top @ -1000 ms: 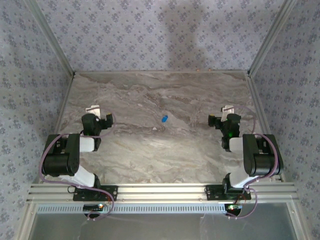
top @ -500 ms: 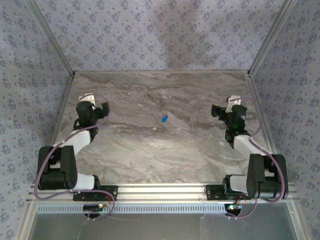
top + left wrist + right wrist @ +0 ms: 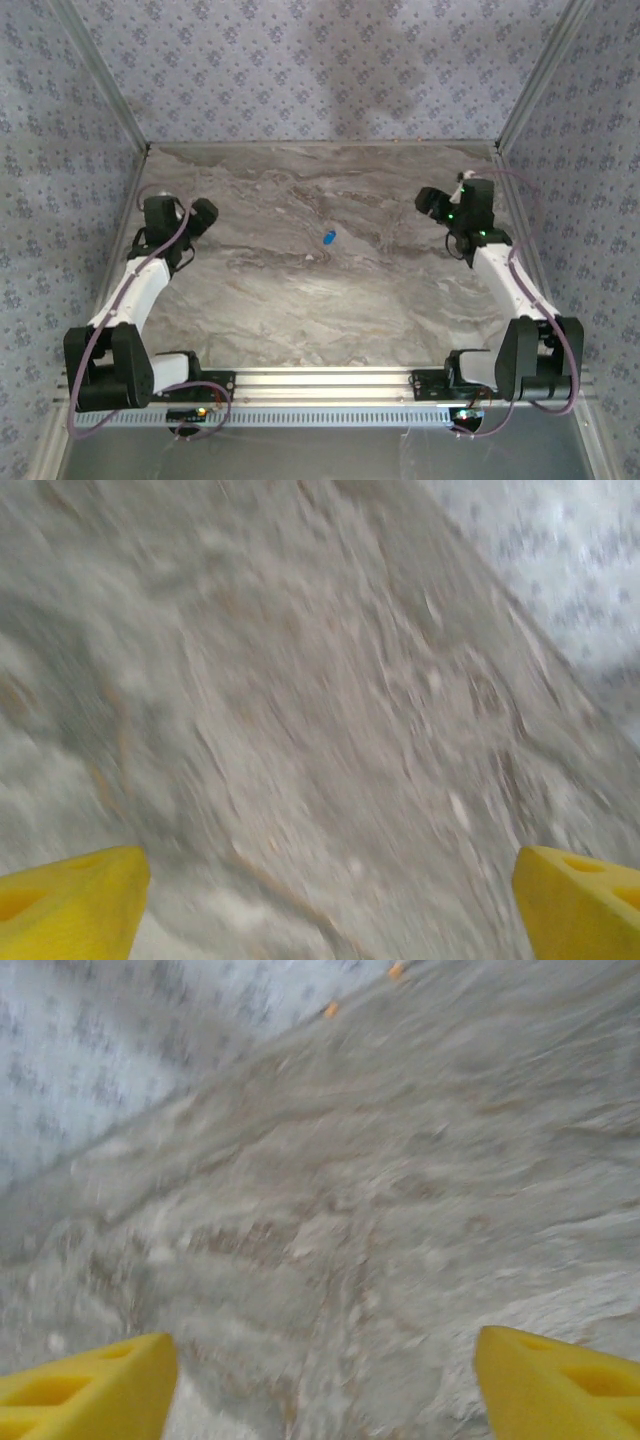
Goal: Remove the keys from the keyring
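The keys (image 3: 328, 237) show as one tiny bright blue oblong piece lying on the marble tabletop (image 3: 330, 310), near the middle. A small pale speck (image 3: 310, 258) lies just below and left of it; I cannot tell what it is. My left gripper (image 3: 165, 212) hovers far to the left of the blue piece, near the left wall. In the left wrist view its yellow pads (image 3: 70, 905) stand wide apart over blurred bare marble, the left gripper (image 3: 330, 905) open and holding nothing. My right gripper (image 3: 462, 200) is far to the right, also open (image 3: 320, 1385), with its pads (image 3: 560, 1385) wide apart.
Patterned walls close the table on three sides, with metal posts (image 3: 105, 90) at the back corners. Two small orange specks (image 3: 330, 1009) lie at the table's far edge. The aluminium rail (image 3: 330, 378) with both arm bases runs along the near edge.
Both arms have unfolded and stretched away from their bases, carrying the grippers mostly upward. The blue piece has not moved. Both wrist views are motion-blurred.
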Robot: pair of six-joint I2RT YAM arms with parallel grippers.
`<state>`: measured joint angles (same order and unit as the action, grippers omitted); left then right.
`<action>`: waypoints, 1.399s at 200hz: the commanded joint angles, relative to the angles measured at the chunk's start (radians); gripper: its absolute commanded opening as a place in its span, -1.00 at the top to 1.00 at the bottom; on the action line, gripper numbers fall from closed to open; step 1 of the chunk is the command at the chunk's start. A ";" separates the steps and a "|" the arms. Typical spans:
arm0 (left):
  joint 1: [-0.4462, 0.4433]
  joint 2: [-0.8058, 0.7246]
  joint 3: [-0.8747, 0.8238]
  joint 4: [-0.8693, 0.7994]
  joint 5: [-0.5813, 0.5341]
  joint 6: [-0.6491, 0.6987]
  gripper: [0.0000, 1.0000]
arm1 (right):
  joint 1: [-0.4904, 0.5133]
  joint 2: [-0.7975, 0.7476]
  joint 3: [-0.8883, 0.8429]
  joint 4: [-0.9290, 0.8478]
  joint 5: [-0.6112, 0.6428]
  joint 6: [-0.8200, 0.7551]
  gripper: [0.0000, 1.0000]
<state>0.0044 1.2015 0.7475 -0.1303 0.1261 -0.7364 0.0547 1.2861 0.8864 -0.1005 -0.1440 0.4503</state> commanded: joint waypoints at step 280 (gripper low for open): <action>-0.265 -0.434 -0.287 -0.218 0.272 -0.098 -0.82 | 0.585 1.020 1.041 -0.749 0.251 -0.289 0.23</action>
<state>-0.2565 0.7856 0.4721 -0.3408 0.3965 -0.8219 0.6266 2.2673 1.8759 -0.7845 0.0875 0.1814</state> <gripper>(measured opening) 0.911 0.386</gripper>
